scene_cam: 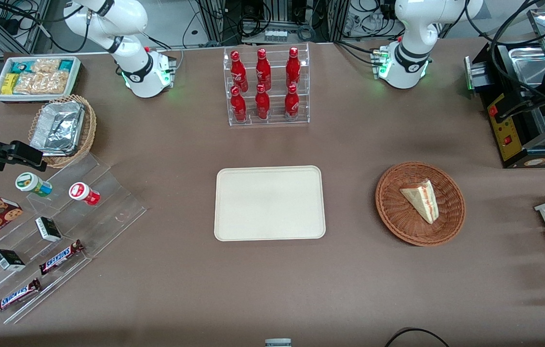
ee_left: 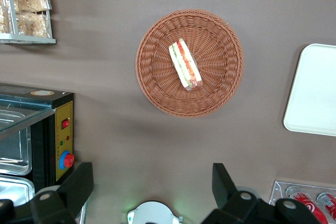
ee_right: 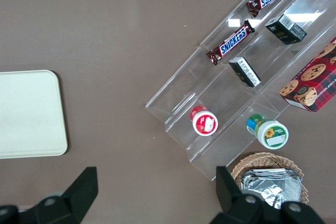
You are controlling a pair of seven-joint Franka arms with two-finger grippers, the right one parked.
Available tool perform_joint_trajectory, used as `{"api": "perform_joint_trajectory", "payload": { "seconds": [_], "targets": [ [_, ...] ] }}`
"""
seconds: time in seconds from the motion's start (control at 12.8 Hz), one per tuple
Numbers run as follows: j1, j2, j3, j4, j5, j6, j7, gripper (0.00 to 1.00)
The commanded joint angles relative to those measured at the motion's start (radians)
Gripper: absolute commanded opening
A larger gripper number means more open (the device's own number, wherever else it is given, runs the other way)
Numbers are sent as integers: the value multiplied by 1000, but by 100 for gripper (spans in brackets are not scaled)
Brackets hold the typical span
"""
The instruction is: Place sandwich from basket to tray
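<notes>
Sandwich (ee_left: 185,65) in basket (ee_left: 157,85); pincer (ee_left: 152,184) above, spread.

Glossy white, rounded shells on working arm (scene_cam: 414,29); black bands at joints. Green lamps lit on domed white base (scene_cam: 405,70), small red-tipped plugs beside them, black cables looping off. Hand (ee_left: 151,182) matte black, over bare brown worktop (ee_left: 157,140): two wedge-shaped fingers (ee_left: 79,182) set wide apart, one pale round screw head at each root.
</notes>
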Motion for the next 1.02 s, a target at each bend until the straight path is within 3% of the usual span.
{"api": "perform_joint_trajectory", "payload": {
  "seconds": [0.0, 0.31, 0.63, 0.94],
  "targets": [
    [2, -12, -4, 2, -3, -21, -2, 100],
    [2, -13, 0, -79, -6, 11, -1, 100],
    [2, -39, 2, -342, -3, 274, -24, 100],
    [-3, 23, -12, -505, 10, 532, -215, 100]
  ]
}}
